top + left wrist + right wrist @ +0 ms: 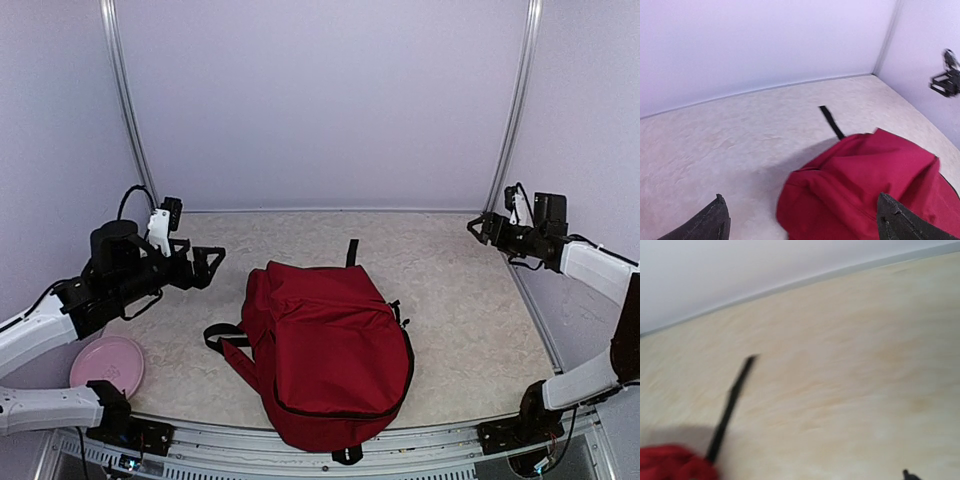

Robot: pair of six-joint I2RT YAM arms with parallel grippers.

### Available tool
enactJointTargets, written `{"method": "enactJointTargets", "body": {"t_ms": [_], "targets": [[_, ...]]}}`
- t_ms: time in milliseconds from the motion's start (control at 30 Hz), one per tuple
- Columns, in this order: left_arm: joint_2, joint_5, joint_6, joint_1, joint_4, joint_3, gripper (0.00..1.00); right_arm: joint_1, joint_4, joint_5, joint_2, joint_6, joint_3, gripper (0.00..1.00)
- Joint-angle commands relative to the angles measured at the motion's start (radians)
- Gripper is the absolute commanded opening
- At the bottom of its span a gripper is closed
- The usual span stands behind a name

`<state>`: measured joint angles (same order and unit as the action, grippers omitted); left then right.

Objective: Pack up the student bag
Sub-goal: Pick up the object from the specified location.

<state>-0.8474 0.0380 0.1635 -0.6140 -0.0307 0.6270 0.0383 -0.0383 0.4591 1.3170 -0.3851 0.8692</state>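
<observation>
**Overhead view.** The student bag [325, 350] lies flat in the middle of the worktop [460, 300], towards the front edge, with its carry strap [352, 252] pointing at the back wall. You find it midway between the two arms, presumably so that either can reach its zip (which looks closed from here).

**Left jaws.** They stand wide apart and hold nothing. In the left wrist view the two fingertips [710, 222] frame bare worktop and the bag's upper corner, well above the fabric and not touching it.

**Right jaws.** They hang by the right wall, well apart from the bag, with nothing visibly in them. They stand wide apart.

**Other.** A pink plate [108, 365] sits at the near-left corner, apart from the bag.
</observation>
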Motion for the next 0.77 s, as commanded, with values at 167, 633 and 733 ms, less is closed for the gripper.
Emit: {"method": "enactJointTargets", "body": {"t_ms": [167, 633, 733], "targets": [[-0.189, 0.317, 0.238, 0.238, -0.067, 0.030, 0.99, 0.087, 0.024, -0.175, -0.106, 0.039, -0.109, 0.99], [-0.110, 0.655, 0.209, 0.240, 0.328, -0.242, 0.99, 0.087, 0.211, -0.294, -0.116, 0.032, -0.315, 0.98], [-0.107, 0.653, 0.180, 0.240, 0.368, -0.272, 0.99, 0.087, 0.224, -0.307, -0.114, 0.043, -0.322, 0.98]]}}
